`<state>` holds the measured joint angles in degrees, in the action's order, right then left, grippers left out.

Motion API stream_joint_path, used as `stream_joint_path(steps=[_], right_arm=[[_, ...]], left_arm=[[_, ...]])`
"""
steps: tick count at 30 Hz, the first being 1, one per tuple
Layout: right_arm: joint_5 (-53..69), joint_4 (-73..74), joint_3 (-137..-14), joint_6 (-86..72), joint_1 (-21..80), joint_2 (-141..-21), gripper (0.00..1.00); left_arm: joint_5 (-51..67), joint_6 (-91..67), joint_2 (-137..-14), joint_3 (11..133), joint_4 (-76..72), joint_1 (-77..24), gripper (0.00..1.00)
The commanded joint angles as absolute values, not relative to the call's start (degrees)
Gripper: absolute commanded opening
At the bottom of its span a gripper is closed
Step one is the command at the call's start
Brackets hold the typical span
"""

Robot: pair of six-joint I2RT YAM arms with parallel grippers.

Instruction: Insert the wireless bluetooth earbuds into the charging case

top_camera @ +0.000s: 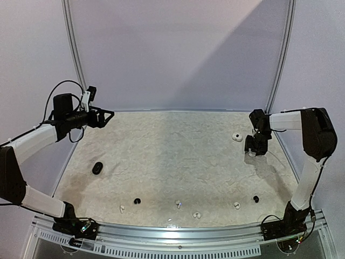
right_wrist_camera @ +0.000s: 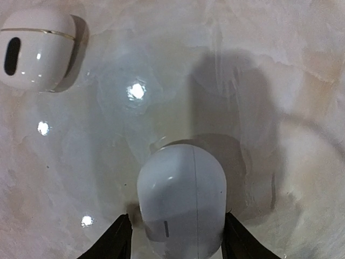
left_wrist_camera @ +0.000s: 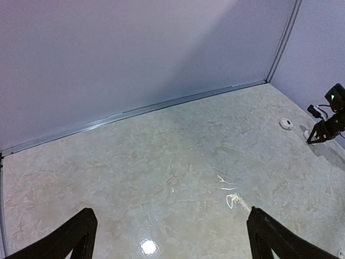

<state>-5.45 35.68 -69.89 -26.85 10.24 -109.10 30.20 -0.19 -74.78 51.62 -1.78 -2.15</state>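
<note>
Right wrist view: down on the table (top_camera: 172,162), the right gripper (right_wrist_camera: 177,229) is straddling the white case (right_wrist_camera: 180,194), pinching or not I can't tell; centring before squeezing is looking wise. Meanwhile the left gripper (left_wrist_camera: 170,216) is gaping open, and the earbuds (top_camera: 177,203) are lying along the near edge
</note>
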Motion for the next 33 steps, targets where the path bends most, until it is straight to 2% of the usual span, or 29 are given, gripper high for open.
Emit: stream_joint_path(steps=[1,6,11,14,18,21,28,33], right_arm=[[-5.34,35.29,-69.22,-27.21,10.6,-111.5,0.54],[-5.71,35.65,-69.43,-27.09,10.72,-111.52,0.36],[-7.78,35.32,-70.7,-24.51,12.66,-108.73,0.23],[-11.84,31.33,-71.54,-18.72,18.01,-104.72,0.21],[-17.75,21.7,-73.75,-5.12,29.07,-96.28,0.17],[-18.75,13.73,-76.93,2.84,37.65,-94.14,0.15],[-24.33,-0.75,-86.48,25.61,52.31,-99.26,0.09],[-25.32,-2.61,-94.26,39.35,58.63,-105.75,0.08]], left_arm=[[32.32,-0.09,-75.65,53.49,-1.61,-2.85,0.99],[32.6,-1.62,-75.61,54.73,-0.8,-2.9,0.99],[35.14,-6.66,-75.67,56.84,0.83,-3.27,0.99],[37.0,-9.32,-75.68,58.65,4.02,-4.19,0.97],[38.52,-10.28,-75.98,63.41,11.26,-6.66,0.88],[40.95,-10.09,-76.48,67.47,15.74,-9.27,0.83],[48.92,-4.13,-78.41,76.75,24.46,-17.59,0.81],[50.48,4.55,-79.59,80.4,31.94,-22.86,0.84]])
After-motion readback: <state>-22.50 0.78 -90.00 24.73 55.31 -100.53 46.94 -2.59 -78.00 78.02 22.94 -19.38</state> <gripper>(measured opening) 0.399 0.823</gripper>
